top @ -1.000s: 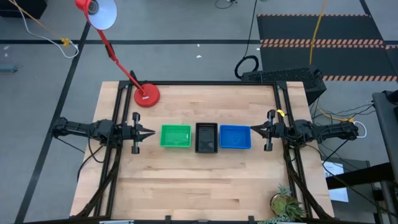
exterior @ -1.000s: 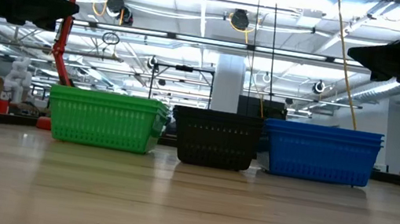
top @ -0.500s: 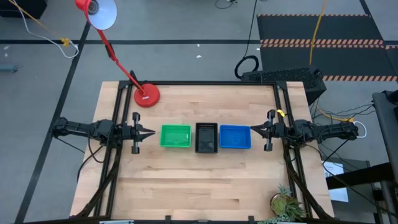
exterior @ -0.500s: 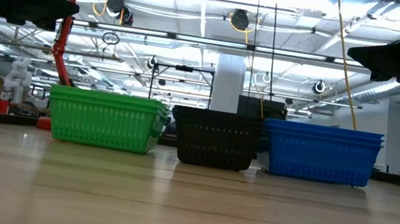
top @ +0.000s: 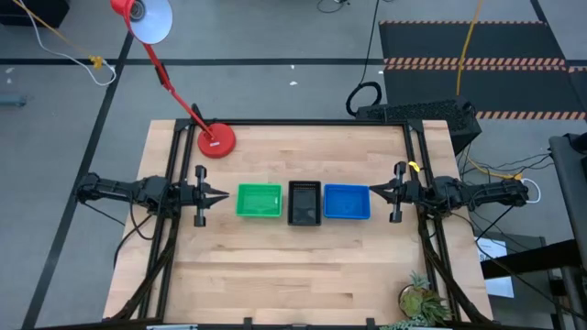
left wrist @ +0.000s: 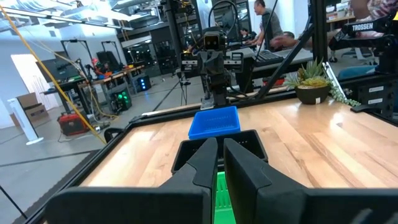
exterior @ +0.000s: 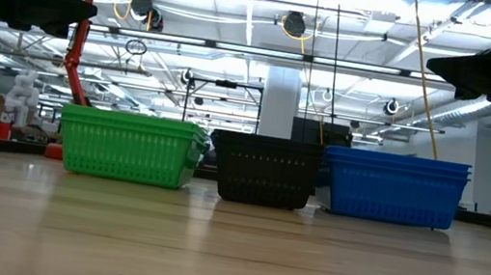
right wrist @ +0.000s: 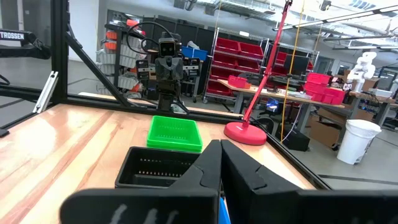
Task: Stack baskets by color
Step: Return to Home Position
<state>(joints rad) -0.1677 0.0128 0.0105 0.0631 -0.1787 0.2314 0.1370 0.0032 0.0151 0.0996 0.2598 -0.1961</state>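
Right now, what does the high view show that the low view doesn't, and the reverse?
Only the high view shows the whole table, the potted plant at its corner, the baskets' open tops, and the full length of the left arm and right arm at opposite table edges, jaws shut and pointing inward. Only the low view shows the mesh sides, the layered rims of the blue stack and the room behind. Both show the green stack, black stack and blue stack in one row, neither arm touching them.

Three upright stacks stand in a close row at the middle of the table: bright green mesh-sided plastic baskets (top: 260,201) toward its left edge, black mesh-sided plastic baskets (top: 304,203) central, blue mesh-sided plastic baskets (top: 347,203) toward its right edge.
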